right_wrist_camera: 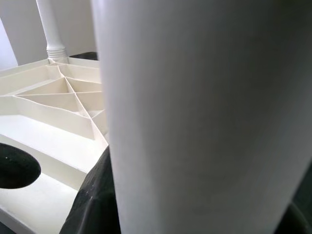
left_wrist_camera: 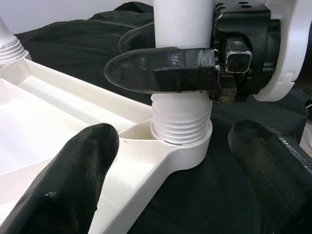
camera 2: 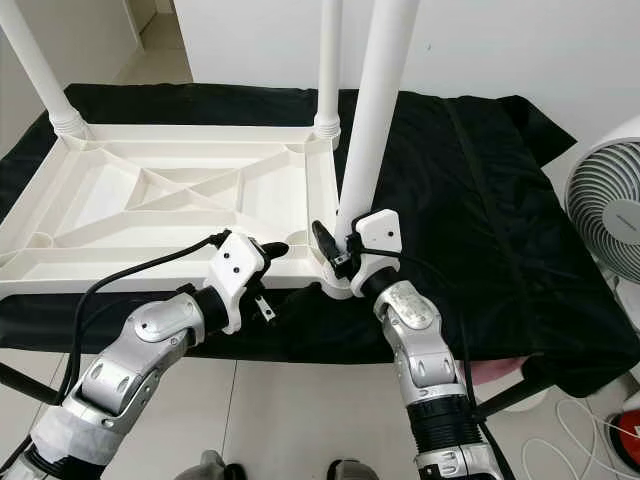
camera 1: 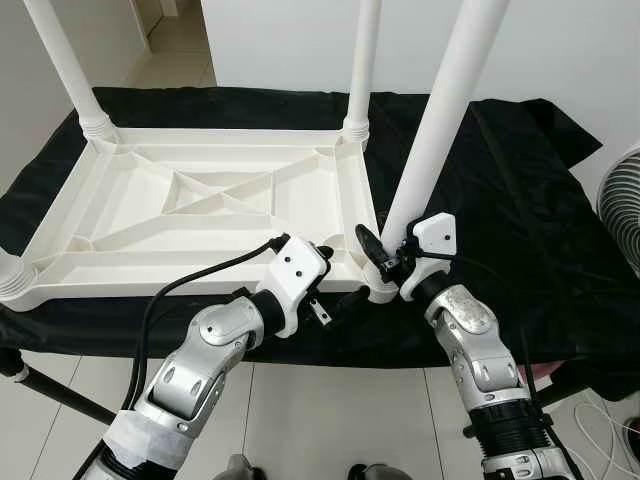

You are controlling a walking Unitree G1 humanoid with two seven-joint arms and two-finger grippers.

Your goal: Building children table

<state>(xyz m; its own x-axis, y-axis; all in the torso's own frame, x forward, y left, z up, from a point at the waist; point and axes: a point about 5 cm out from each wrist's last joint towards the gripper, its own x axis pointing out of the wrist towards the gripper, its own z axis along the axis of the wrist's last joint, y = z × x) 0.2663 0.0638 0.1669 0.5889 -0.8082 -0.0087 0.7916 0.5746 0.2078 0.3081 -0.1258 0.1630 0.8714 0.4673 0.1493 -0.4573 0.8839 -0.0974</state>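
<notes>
The white plastic child's tabletop (camera 1: 190, 210) lies upside down on a black cloth-covered bench (camera 1: 500, 190), ribbed underside up. A white round plastic leg (camera 1: 435, 130) stands in the near right corner socket (left_wrist_camera: 181, 141), its threaded end seated there. The right gripper (camera 1: 385, 262) reaches up from below, forearm bent upward, black fingers (left_wrist_camera: 161, 70) clamped around the leg just above the threads. The left gripper (camera 1: 318, 268) angles in from the left beside that corner, fingers spread wide, gripping nothing. A white fan (camera 2: 610, 215) stands at right.
</notes>
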